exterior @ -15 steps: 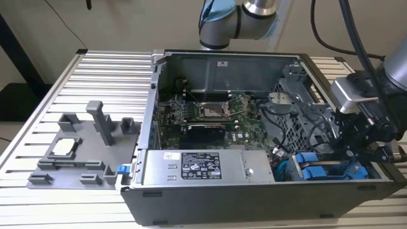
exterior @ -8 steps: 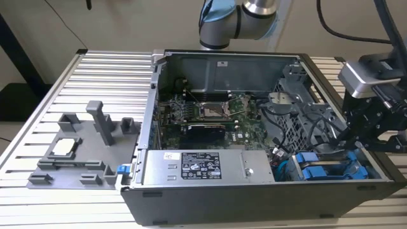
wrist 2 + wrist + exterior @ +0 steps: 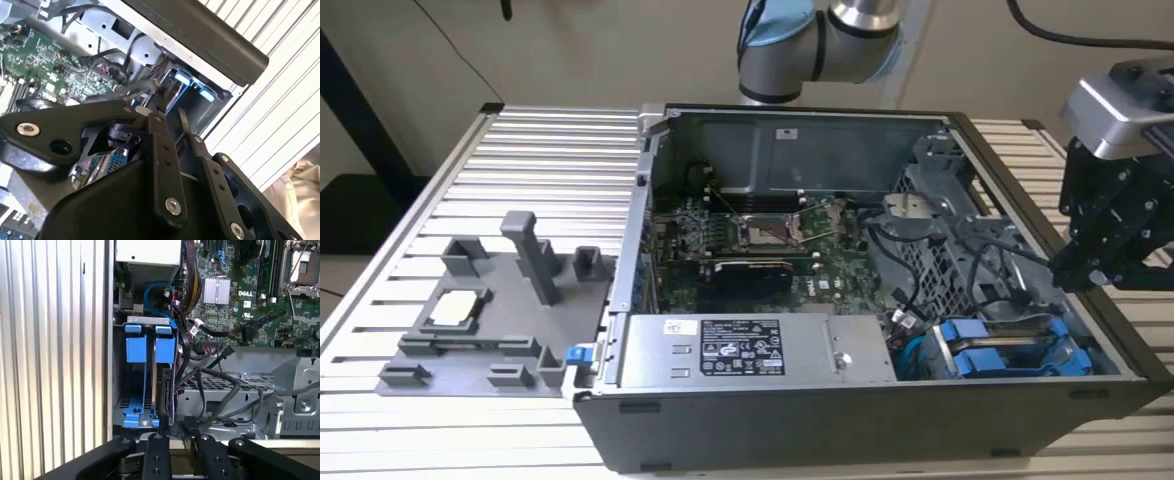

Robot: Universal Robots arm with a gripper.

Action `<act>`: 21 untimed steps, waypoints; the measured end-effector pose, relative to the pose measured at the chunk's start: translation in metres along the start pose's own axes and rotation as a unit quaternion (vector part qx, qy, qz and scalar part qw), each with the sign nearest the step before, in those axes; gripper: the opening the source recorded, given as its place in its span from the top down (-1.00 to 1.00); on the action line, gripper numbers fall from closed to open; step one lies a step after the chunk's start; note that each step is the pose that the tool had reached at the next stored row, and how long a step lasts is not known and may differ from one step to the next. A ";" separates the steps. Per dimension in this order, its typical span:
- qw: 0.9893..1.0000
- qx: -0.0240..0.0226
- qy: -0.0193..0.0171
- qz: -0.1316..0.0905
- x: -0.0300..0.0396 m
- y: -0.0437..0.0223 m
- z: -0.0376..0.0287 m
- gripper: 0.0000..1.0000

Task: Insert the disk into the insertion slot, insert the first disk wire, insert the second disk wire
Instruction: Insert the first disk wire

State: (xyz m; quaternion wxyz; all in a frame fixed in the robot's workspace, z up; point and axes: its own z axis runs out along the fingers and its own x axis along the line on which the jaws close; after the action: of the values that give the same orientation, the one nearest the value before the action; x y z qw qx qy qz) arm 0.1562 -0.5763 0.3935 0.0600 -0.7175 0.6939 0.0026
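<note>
We are seeing the claw (image 3: 176,426) standing partly open in both wrist views. Its two black fingers (image 3: 161,150) are sitting parallel with a narrow gap between them, and they are gripping a black cable. In the exterior view the claw (image 3: 1074,272) is hanging over the wall of the computer case (image 3: 854,425) on the exterior view's right, just beside the drive bay. We cannot tell whether the fingertips are touching anything else.

The insertion slot (image 3: 118,365) is holding two blue carriers side by side. The disk (image 3: 163,387) is sitting in one of them, already down inside the bay. The other blue carrier (image 3: 136,347) is standing against it, nearer the case wall. Several black cables (image 3: 200,375) are lying loose over the perforated cage (image 3: 220,386) next to the slot.

The one case is lying open on the slatted table (image 3: 520,150). A grey fixture (image 3: 467,335) is resting beside it.
</note>
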 end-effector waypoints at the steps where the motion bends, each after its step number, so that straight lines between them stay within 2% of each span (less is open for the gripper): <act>1: 1.000 0.000 0.000 0.000 0.0000 0.0000 0.0002 0.47; 4: 1.000 0.003 -0.001 -0.014 -0.0002 0.0001 0.0025 0.47; 7: 0.999 0.003 -0.008 -0.031 -0.0002 0.0002 0.0032 0.47; 12: 0.999 0.002 -0.009 -0.040 -0.0019 -0.0004 -0.0054 0.47; 13: 0.999 0.004 -0.010 -0.041 -0.0025 -0.0002 -0.0052 0.47; 18: 0.998 0.026 -0.011 -0.049 -0.0064 0.0002 -0.0040 0.47; 21: 0.998 0.033 -0.011 -0.052 -0.0065 0.0038 0.0001 0.47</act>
State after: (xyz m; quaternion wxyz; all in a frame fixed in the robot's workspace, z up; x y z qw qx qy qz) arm 0.1522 -0.5700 0.3936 0.0912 -0.7504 0.6545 -0.0158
